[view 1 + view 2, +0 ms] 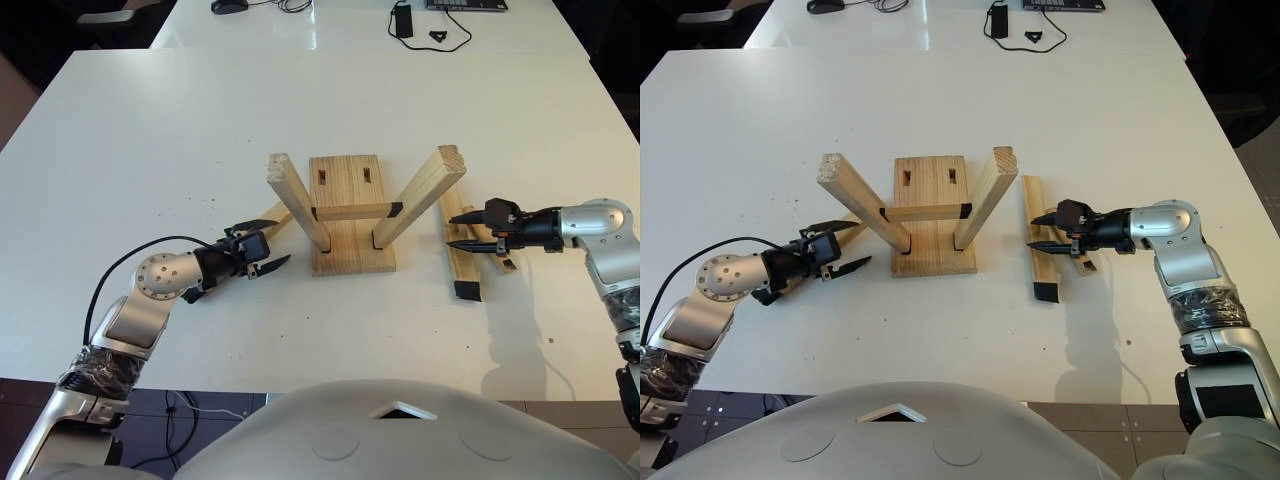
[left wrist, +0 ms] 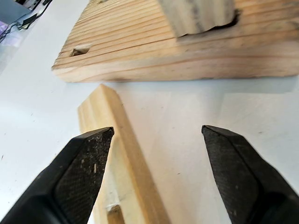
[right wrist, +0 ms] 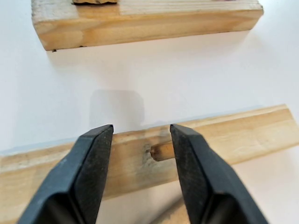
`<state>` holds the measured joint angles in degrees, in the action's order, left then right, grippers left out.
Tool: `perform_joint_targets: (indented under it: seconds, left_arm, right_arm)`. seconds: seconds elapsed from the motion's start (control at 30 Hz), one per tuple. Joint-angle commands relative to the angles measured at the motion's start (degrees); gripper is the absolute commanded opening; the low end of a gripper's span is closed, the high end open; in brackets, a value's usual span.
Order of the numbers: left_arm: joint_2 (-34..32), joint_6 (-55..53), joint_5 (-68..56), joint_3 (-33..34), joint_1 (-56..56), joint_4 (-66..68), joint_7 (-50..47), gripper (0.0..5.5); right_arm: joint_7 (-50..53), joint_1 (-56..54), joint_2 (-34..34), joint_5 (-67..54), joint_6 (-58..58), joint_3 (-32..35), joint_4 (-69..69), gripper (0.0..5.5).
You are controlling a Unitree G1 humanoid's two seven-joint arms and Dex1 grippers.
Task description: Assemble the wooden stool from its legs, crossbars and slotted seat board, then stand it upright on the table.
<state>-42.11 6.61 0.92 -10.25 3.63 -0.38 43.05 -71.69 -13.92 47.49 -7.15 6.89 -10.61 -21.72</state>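
Observation:
The slotted seat board [image 1: 352,250] lies flat mid-table. Two legs stand in it, splayed apart: one on the left [image 1: 297,200], one on the right [image 1: 422,195], joined by a crossbar [image 1: 355,211]. A loose wooden piece [image 2: 122,154] lies left of the board, and my left gripper [image 1: 278,241] hovers open by its far end, one finger over it, the other over bare table. Right of the board lies a loose leg [image 1: 462,262] with a slot cut in it. My right gripper [image 1: 452,232] is open directly above it, the slot between its fingers [image 3: 93,163].
A short wooden piece [image 1: 505,263] lies under my right gripper's wrist. A second white table behind carries a mouse [image 1: 229,6], a black adapter [image 1: 402,20] and cables. Bare tabletop stretches in front of the board and at the far left.

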Motion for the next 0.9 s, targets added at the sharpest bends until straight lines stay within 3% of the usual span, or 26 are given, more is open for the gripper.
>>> perform_joint_targets:
  seconds: [0.03,0.3,0.53,0.67,0.9]
  left_arm:
    - [0.4,-1.7,3.5,-0.2,-0.5,7.3,-2.1,3.51]
    - [4.2,0.0,4.8,0.5,-7.5,17.0,-8.7,3.51]
    - [9.1,-5.7,-2.1,0.0,-9.9,2.0,-4.9,3.51]
    - [11.0,-9.2,-3.3,-4.0,-9.8,-9.2,-1.6,3.51]
    - [8.1,-13.7,-3.6,-7.7,-5.7,-20.0,3.8,3.51]
  right_arm:
    - [0.2,2.3,2.4,4.2,0.3,-1.0,-4.2,2.23]
    - [0.3,2.2,3.9,2.9,0.4,0.6,-2.6,2.23]
    - [-3.1,4.6,5.0,-2.9,-4.4,2.6,12.0,2.23]
    - [-8.2,9.9,6.7,-6.3,-8.8,1.0,20.1,2.23]
    - [-9.4,13.4,4.4,-6.9,-13.0,-2.9,27.5,2.23]
